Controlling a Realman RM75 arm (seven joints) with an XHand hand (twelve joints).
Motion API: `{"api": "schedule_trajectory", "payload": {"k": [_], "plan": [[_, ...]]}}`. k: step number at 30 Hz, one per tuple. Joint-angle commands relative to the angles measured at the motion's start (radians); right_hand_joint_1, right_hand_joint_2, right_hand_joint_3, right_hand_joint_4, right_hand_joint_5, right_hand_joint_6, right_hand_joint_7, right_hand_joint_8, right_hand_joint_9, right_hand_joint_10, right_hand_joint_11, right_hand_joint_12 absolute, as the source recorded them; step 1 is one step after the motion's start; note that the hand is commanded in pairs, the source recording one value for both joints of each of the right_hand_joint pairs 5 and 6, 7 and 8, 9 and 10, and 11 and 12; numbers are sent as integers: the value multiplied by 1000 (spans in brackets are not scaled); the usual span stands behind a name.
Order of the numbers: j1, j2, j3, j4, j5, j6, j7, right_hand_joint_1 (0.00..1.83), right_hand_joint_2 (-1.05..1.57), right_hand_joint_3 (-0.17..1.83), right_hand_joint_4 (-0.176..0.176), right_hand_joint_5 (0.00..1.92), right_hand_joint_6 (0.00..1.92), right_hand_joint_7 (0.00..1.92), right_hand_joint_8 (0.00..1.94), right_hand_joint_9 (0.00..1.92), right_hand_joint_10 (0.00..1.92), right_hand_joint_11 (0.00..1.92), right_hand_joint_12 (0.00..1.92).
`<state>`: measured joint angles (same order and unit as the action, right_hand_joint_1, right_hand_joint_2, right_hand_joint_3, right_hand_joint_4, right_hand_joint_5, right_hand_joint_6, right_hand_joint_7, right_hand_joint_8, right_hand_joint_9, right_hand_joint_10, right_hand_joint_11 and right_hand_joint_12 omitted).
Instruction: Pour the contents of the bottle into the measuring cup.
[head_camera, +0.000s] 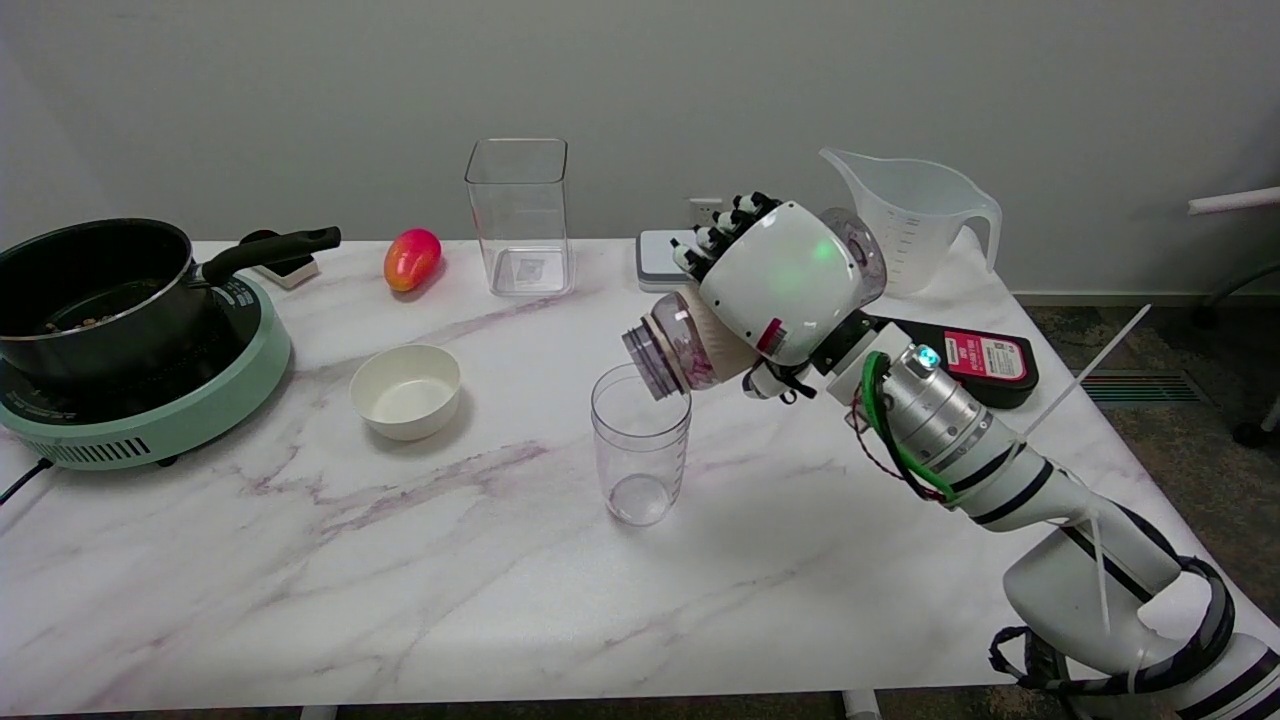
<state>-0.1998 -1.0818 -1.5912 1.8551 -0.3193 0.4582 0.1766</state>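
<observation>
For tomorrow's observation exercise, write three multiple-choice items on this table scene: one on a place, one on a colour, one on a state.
1. Where is the mouth of the bottle?
A. Over the rim of the measuring cup
B. Inside the white bowl
C. Above the black pot

2. What colour is the cooker under the pot?
A. Red
B. Pale green
C. Blue

3. How is the bottle held?
A. Standing upright on the table
B. Lying flat, untouched
C. Tilted mouth-down in the right hand

Answers: 1 A, its open end meets the cup's rim. 2 B, its body is mint green. 3 C, the fingers wrap it while its neck slopes downward.
</observation>
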Motion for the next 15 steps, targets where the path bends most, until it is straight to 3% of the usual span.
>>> {"api": "schedule_trajectory", "payload": {"k": [1, 15], "plan": [[20, 5, 14, 4, -66, 5, 5, 1272, 1571, 219, 0, 1920, 1920, 1920, 1920, 1561, 1561, 1372, 1372], [21, 7, 27, 8, -117, 18, 5, 1281, 1571, 211, 0, 1920, 1920, 1920, 1920, 1577, 1577, 1381, 1381]]}}
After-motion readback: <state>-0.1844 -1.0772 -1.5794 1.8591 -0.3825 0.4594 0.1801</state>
